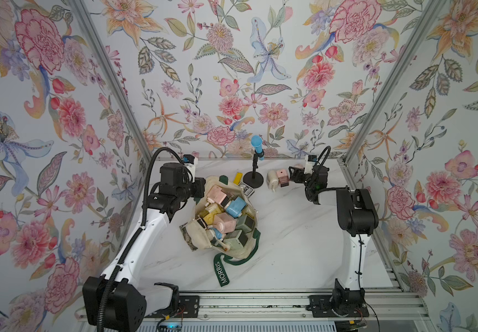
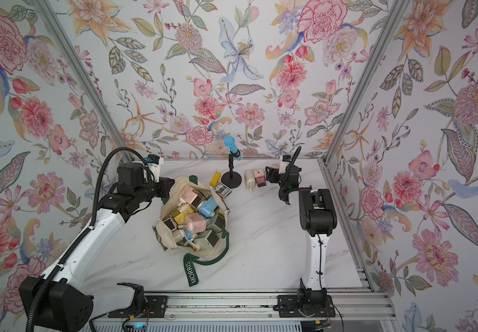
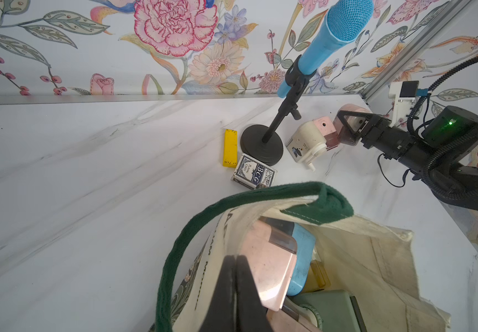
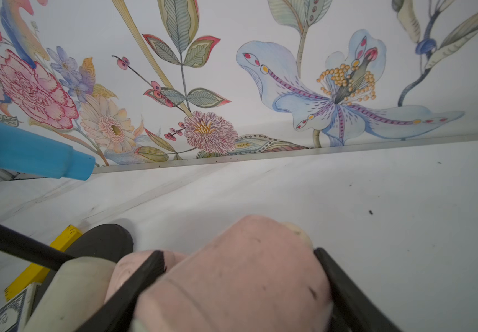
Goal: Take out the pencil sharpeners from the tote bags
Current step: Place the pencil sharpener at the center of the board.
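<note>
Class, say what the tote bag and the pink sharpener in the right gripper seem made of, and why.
The tote bag looks like matte cream canvas: stitched seams, soft creases. The pink sharpener is probably hard plastic: smooth moulded rounded edges, dull scuffed surface.

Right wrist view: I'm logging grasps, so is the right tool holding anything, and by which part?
The right tool holds a pink pencil sharpener across its body, clamped on two opposite sides.

marble table (image 1: 289, 253) | tote bag (image 3: 376, 258), yellow bar (image 3: 230, 148), card box (image 3: 254, 175), mic stand (image 3: 261, 143), cream sharpener (image 3: 307, 142), pink sharpener (image 3: 322, 126) | third sharpener (image 4: 246, 273): contact unclear
</note>
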Tool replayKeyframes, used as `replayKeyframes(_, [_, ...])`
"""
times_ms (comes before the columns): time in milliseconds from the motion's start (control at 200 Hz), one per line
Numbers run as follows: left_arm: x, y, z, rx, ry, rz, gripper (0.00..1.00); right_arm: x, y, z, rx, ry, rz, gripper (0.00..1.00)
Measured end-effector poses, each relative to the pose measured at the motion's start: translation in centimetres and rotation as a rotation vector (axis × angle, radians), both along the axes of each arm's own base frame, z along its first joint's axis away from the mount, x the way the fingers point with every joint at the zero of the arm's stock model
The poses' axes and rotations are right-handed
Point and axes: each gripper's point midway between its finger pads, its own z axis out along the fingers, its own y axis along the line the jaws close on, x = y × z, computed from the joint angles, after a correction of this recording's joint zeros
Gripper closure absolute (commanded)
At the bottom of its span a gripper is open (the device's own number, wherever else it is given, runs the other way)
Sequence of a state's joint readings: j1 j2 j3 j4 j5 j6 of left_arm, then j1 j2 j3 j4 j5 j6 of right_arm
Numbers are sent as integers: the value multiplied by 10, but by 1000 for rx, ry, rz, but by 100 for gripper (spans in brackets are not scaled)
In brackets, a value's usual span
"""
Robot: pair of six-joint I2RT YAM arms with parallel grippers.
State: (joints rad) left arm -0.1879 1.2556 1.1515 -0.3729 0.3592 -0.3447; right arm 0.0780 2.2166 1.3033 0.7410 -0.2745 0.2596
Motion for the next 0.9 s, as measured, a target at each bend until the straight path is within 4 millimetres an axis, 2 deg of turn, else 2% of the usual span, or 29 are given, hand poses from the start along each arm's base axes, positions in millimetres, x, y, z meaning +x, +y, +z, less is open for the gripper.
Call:
replayKeyframes(160, [0,0,0,0,0,0,100,-1,2,-6,3,24,13,24])
replayKeyframes(405, [0,0,0,0,0,0,100,-3,7,-6,18,30,38,13])
replayKeyframes(896, [0,0,0,0,0,0,100,-4,9,-6,23,39,53,13])
